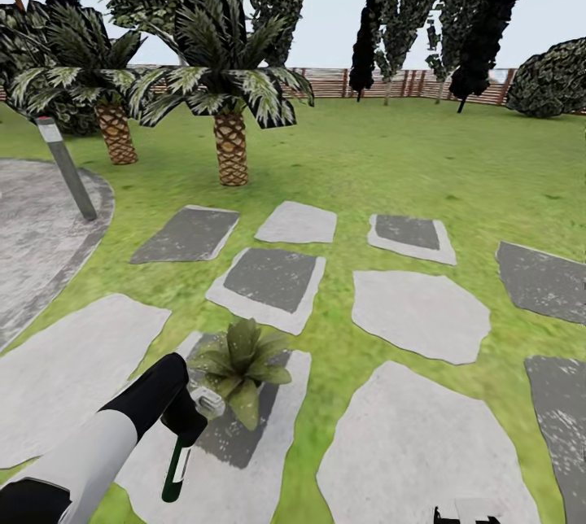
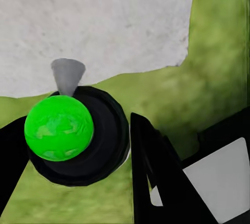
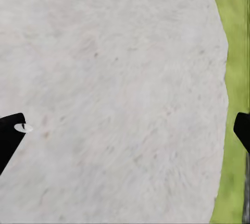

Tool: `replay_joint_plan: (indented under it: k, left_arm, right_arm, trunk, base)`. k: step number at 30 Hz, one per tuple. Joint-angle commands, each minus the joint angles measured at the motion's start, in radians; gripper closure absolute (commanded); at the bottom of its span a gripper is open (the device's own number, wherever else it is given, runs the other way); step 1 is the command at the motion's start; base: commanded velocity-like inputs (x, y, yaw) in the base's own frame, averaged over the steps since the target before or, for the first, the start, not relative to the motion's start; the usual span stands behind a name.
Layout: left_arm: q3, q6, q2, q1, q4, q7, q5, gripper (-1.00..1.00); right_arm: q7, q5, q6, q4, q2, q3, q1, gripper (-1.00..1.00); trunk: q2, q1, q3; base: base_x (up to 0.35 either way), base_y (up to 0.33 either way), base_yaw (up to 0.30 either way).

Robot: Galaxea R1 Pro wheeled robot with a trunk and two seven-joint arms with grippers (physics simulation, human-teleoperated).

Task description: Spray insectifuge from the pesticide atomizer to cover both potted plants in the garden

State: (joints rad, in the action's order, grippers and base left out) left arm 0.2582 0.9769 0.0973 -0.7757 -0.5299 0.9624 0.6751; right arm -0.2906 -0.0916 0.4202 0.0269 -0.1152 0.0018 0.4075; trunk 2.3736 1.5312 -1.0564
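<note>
While left gripper clamps pesticide atomizer, you aim grey nozzle right at potted plant just beside; sweep all leaves. Right gripper spread wide, empty.

green atomizer, grey stepping stones — green-leaved potted plant

Two palms and a grey post flank grey stepping stones.

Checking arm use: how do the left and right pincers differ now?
The left pincer is shut on the green pesticide atomizer, beside the green-leaved potted plant. The right pincer is open, holding nothing, above a pale grey stepping stone. Both have black fingers.
</note>
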Motion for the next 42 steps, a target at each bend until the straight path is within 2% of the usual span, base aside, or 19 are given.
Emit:
replay_joint_plan:
  k: [1, 12, 23, 27, 30, 33, 36, 37, 39, 40, 41, 42]
  left_arm:
    - [0.004, 0.003, 0.001, 0.000, -0.002, 0.010, 0.009, 1.00]
    - [0.004, 0.004, 0.002, -0.002, -0.002, 0.010, 0.009, 1.00]
    - [0.003, 0.006, 0.004, -0.001, -0.003, 0.010, 0.009, 1.00]
    - [0.004, 0.008, 0.009, -0.014, -0.004, 0.014, 0.009, 1.00]
    - [0.004, 0.009, 0.010, -0.071, 0.008, 0.017, 0.004, 1.00]
    - [0.005, 0.009, 0.009, -0.090, 0.010, 0.027, 0.002, 1.00]
    - [0.010, 0.009, 0.021, -0.145, 0.011, 0.115, 0.005, 1.00]
    - [0.021, 0.009, 0.030, -0.166, 0.011, 0.155, 0.016, 1.00]
    - [0.044, 0.009, 0.045, -0.201, 0.012, 0.253, 0.069, 1.00]
    - [0.049, 0.009, 0.050, -0.221, 0.013, 0.328, 0.119, 1.00]
    - [0.051, 0.008, 0.050, -0.228, 0.013, 0.364, 0.148, 1.00]
    - [0.051, 0.008, 0.051, -0.235, 0.012, 0.412, 0.196, 1.00]
  right_arm:
    - [-0.006, -0.010, 0.000, -0.001, 0.000, 0.000, 0.001, -1.00]
    - [-0.007, -0.010, 0.000, -0.001, 0.000, 0.000, 0.001, -1.00]
    - [-0.007, -0.010, 0.000, -0.001, 0.000, 0.000, 0.001, -1.00]
    - [-0.006, -0.009, 0.000, -0.001, 0.000, 0.000, 0.001, -1.00]
    - [-0.003, -0.009, 0.000, 0.002, 0.001, 0.002, 0.001, -1.00]
    - [-0.002, -0.008, 0.000, 0.002, 0.002, 0.002, 0.001, -1.00]
    - [-0.002, -0.008, 0.001, 0.001, 0.000, 0.000, 0.001, -1.00]
    - [-0.002, -0.008, 0.001, 0.002, -0.002, 0.000, 0.001, -1.00]
    - [-0.003, -0.008, 0.000, 0.001, -0.003, 0.000, 0.001, -1.00]
    - [-0.004, -0.008, 0.000, 0.001, -0.003, 0.000, 0.001, -1.00]
    - [-0.005, -0.008, 0.000, 0.001, -0.003, 0.000, 0.001, -1.00]
    - [-0.005, -0.008, 0.000, 0.001, -0.003, 0.000, 0.001, -1.00]
  trunk:
    - [0.000, 0.000, -0.001]
    - [0.000, 0.000, -0.001]
    - [0.000, 0.000, -0.001]
    - [0.000, 0.000, -0.001]
    - [0.000, 0.000, -0.001]
    - [0.000, 0.000, -0.001]
    - [0.000, 0.000, -0.001]
    - [0.000, 0.000, -0.001]
    - [0.000, 0.000, -0.001]
    - [0.000, 0.000, -0.001]
    - [0.000, 0.000, -0.001]
    - [0.000, 0.000, -0.001]
  base:
    - [0.001, -0.273, 0.002]
    - [0.000, -0.273, 0.011]
    - [0.114, -0.170, 0.254]
    - [0.007, -0.003, 0.055]
    - [0.001, 0.000, 0.004]
    - [0.000, 0.000, 0.000]
    - [0.000, 0.000, 0.000]
    - [0.000, 0.000, 0.000]
    - [0.000, 0.000, 0.000]
    - [0.000, 0.000, 0.000]
    - [0.000, 0.000, 0.000]
    - [0.000, 0.000, 0.000]
